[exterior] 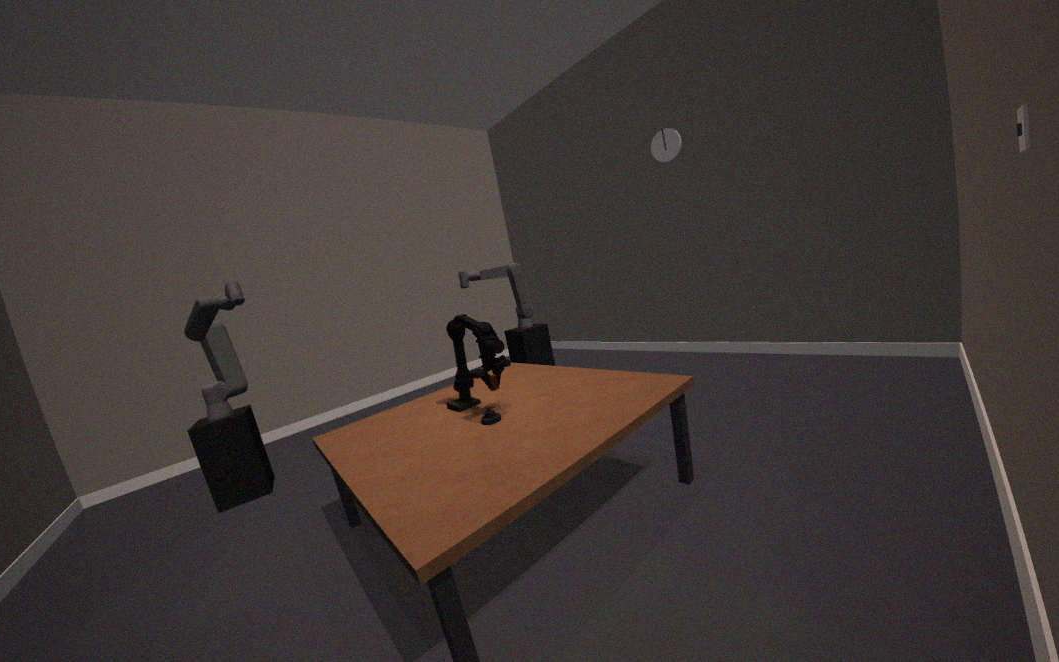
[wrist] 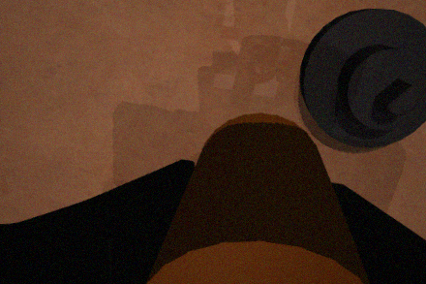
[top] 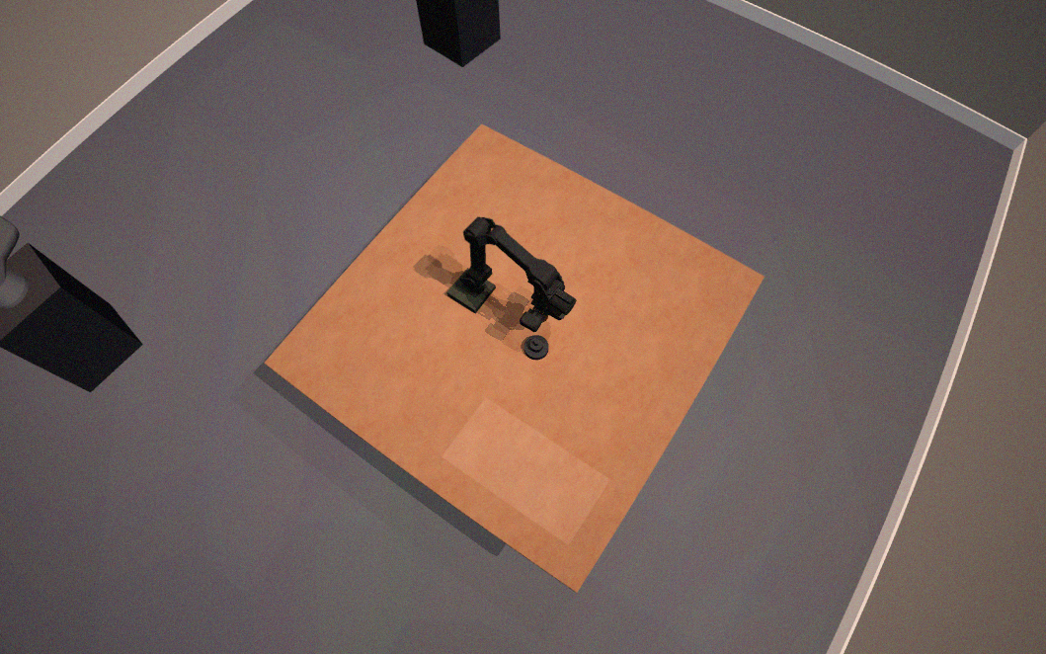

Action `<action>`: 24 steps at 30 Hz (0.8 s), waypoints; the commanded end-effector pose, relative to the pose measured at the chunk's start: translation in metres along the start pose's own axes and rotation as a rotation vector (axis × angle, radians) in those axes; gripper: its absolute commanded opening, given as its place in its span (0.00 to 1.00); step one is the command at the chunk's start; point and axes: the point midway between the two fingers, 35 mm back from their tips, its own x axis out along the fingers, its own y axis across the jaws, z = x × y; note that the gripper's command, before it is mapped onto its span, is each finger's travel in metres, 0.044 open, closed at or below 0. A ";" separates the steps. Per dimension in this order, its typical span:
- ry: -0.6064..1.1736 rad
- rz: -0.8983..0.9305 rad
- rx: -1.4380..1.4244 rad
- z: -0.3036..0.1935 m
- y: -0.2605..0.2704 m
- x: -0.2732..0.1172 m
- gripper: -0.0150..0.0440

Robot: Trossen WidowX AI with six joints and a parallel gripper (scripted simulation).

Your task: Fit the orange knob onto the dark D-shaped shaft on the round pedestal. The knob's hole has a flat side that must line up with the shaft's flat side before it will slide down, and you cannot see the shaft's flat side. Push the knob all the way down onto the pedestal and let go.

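gripping orange knob (exterior: pixel 494 381) (wrist: pixel 261 182) above table (top: pixel 624 389) (exterior: pixel 533 460) (wrist: pixel 97 37)

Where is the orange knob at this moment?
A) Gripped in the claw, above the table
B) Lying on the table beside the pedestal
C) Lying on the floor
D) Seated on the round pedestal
A: the claw is closed on the orange knob, raised over the table.

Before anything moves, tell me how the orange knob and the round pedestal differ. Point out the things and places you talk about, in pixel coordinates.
The orange knob (exterior: pixel 494 382) (wrist: pixel 258 260) is orange; the round pedestal (top: pixel 535 347) (exterior: pixel 490 418) (wrist: pixel 324 71) is dark. The knob is held up in the claw (exterior: pixel 494 384); the pedestal stands on the table (top: pixel 632 324) (exterior: pixel 566 427). Both look rounded.
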 end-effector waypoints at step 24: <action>0.001 -0.002 -0.006 0.020 -0.067 0.030 0.25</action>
